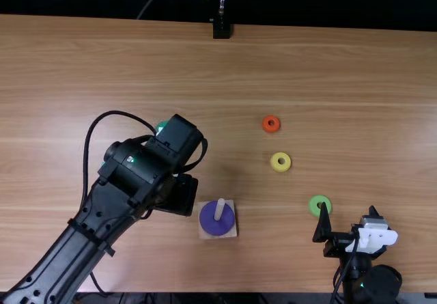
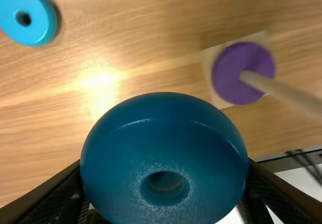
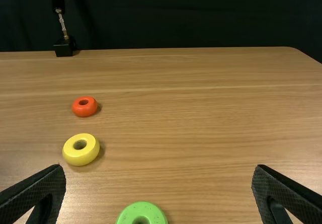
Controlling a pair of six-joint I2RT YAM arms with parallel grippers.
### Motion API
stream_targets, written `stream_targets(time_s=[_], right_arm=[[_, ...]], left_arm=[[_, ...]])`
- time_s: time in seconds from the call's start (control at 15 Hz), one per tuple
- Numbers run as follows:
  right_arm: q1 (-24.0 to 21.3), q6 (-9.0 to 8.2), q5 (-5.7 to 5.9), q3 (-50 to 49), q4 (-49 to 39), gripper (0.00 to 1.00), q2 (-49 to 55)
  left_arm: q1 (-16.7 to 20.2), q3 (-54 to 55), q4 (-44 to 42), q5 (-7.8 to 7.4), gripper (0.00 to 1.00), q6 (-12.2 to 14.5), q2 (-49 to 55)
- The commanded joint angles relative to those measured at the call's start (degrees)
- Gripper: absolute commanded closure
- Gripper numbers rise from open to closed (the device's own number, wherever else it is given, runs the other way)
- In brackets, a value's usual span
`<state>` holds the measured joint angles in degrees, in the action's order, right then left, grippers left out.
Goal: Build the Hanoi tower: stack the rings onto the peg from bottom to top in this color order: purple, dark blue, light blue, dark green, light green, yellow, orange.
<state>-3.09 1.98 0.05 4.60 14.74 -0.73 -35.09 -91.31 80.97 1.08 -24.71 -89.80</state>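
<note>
Dark blue ring (image 2: pixel 163 118) gripped by left tool (image 2: pixel 163 176). Just beyond it: purple ring (image 2: pixel 226 78) seated on peg (image 2: pixel 282 92); one of seven done, six left. Farther from it, light blue ring (image 2: pixel 44 20); dark green ring (image 1: pixel 161 125), partly hidden. Right tool (image 3: pixel 159 172) wide, empty; beyond it, light green ring (image 3: pixel 126 215), yellow ring (image 3: pixel 80 157), orange ring (image 3: pixel 84 112). No writing legible.

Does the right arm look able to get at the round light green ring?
Probably yes: the right gripper stands open close by, and the ring lies flat on the wooden table, nothing on top.
</note>
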Motion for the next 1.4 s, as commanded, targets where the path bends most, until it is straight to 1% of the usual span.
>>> stream_targets(time_s=[0.0, 0.27, 0.4, 0.73, 0.87, 1.0, 1.33], right_arm=[[0.5, -0.29, 1.63, -3.6, 3.5, 0.00, 0.7], [0.5, -0.29, 1.63, -3.6, 3.5, 0.00, 0.7], [0.5, -0.29, 1.63, -3.6, 3.5, 0.00, 0.7], [0.5, -0.29, 1.63, -3.6, 3.5, 0.00, 0.7], [0.5, -0.29, 1.63, -3.6, 3.5, 0.00, 0.7], [0.5, -0.29, 1.63, -3.6, 3.5, 0.00, 0.7], [0.5, -0.29, 1.63, -3.6, 3.5, 0.00, 0.7]], left_arm=[[-1.6, -2.7, 0.2, 0.08, 0.97, -3.1, -1.0], [-6.0, -7.4, 0.2, 0.18, 0.97, -6.3, -4.5], [-7.6, -8.6, 0.2, 0.18, 0.97, -7.0, -5.4], [-11.1, -11.2, 0.2, 0.18, 0.97, -10.3, -6.8], [-12.1, -11.3, 0.2, 0.18, 0.97, -10.6, -9.3], [-13.5, -11.3, 0.1, 0.08, 0.97, -10.6, -9.5], [-14.0, -11.8, -0.3, 0.08, 0.97, -10.6, -10.7]])
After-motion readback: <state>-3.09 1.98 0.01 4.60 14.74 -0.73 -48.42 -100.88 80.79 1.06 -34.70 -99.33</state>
